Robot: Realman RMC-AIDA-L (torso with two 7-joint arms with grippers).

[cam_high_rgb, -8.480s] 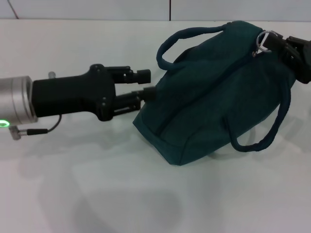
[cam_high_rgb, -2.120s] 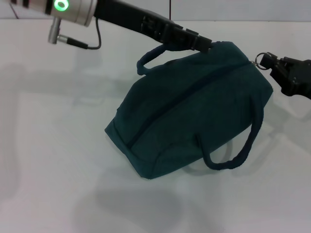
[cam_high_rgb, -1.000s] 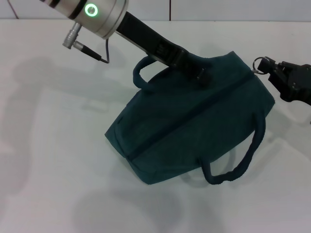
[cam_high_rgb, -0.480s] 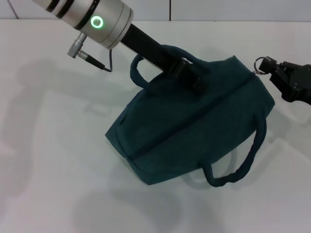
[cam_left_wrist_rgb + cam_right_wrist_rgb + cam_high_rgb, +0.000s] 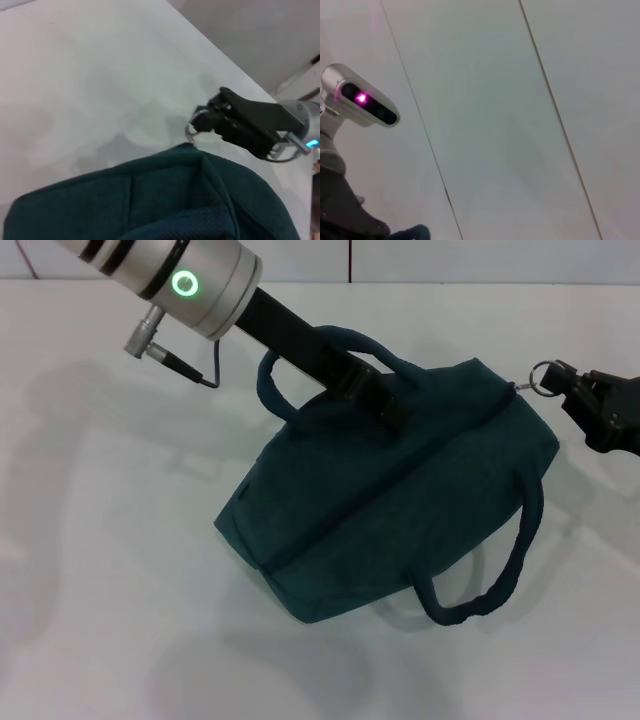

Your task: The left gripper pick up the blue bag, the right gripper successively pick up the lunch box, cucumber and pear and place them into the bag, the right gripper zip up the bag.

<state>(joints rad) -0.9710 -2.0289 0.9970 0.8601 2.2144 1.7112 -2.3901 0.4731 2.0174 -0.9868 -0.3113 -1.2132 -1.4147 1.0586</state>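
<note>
Left pincer (image 5: 385,400) reaches in from 10 o'clock, tips clamped on cloth atop blue bag (image 5: 400,500). Bag sits mid-bench (image 5: 100,590), zipped, near handle (image 5: 490,585) drooping at 5 o'clock. Right pincer (image 5: 572,392) at 3 o'clock, pinched on ring zip pull (image 5: 545,378) at bag's end.

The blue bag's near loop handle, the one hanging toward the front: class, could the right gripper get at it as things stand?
Probably yes. The near loop handle hangs free with nothing over it, but the right gripper is at the ring zip pull, apparently holding it, and would have to leave it.
</note>
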